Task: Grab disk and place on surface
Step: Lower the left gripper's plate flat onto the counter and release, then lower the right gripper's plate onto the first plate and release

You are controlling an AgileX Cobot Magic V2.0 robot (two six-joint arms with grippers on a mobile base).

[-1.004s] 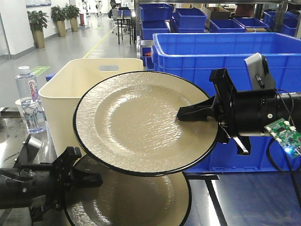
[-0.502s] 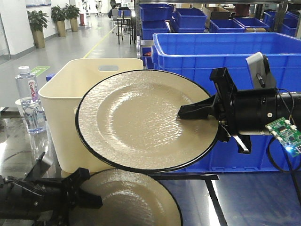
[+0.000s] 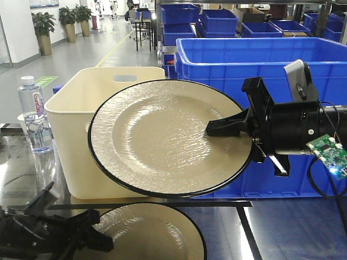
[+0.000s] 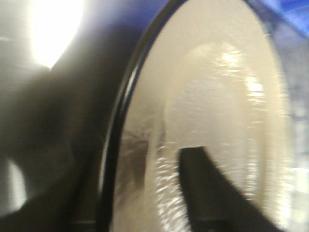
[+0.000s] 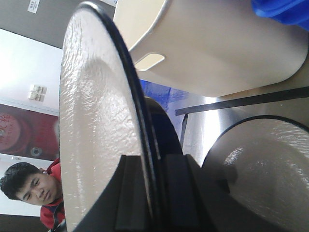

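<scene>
— Change on the left side, past the water bottle (image 3: 33,116)?
— Yes. The left end effector (image 3: 103,232) has dropped toward the bottom of the front view over the last second, and the lower disk (image 3: 152,235) has gone down with it. It is opening at that disk's rim. The blurred left wrist view shows one dark finger lying across the disk's face, so I read it as just letting go, though not with full certainty.
— Is that disk down on the desk (image 3: 282,233) yet?
— I cannot tell. It sits low, in front of the cream tub (image 3: 70,151) and just below the tape line (image 3: 227,205), but contact with the glossy top is not visible. My judgement is that this one is nearly placed.
— And further right?
— The upper disk (image 3: 157,141) has barely shifted. It hangs tilted in the air, facing the camera, above the lower one. The right end effector (image 3: 209,130) is pinched tight on its right rim, one finger on each face, in front of the blue crate (image 3: 244,59).
— So what remains?
— Probably setting down and releasing the upper disk. The upper one is not yet started downward.
</scene>
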